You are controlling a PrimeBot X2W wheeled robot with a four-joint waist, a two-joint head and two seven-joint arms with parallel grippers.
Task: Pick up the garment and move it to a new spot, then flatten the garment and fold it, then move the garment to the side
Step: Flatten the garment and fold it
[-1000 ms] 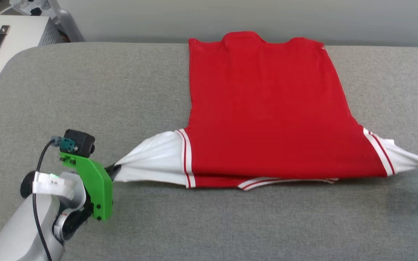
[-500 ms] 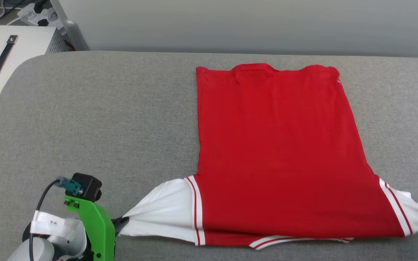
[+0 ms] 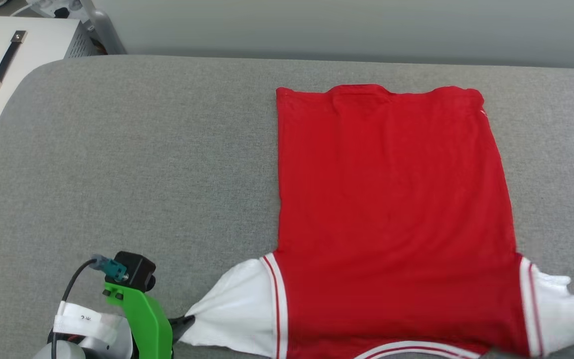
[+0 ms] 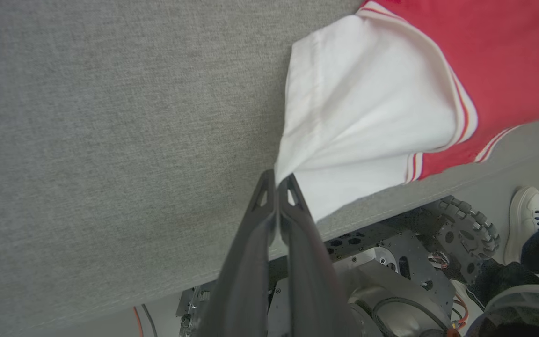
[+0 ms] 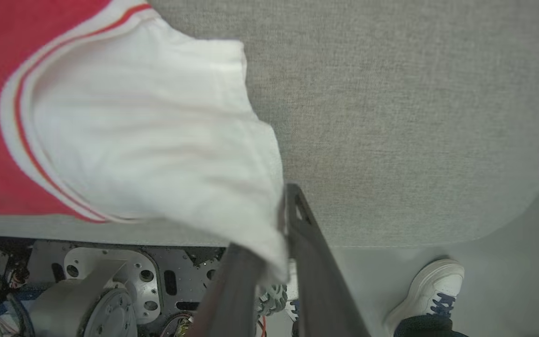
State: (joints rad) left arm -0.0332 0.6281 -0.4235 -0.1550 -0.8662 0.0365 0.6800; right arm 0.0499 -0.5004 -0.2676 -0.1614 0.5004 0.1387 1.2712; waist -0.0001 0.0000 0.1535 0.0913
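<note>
At near left, the left gripper (image 4: pixel 276 180) pinches a white sleeve tip of the garment (image 3: pixel 391 199) between pressed fingers. At near right, sleeve cloth hides whether the right gripper (image 5: pixel 281 210) grips.

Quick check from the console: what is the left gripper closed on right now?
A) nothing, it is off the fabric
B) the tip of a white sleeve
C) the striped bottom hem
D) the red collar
B: in the left wrist view the left gripper has its two fingers pressed together on the pointed tip of the white sleeve of the garment, with the sleeve drawn out toward it.
</note>
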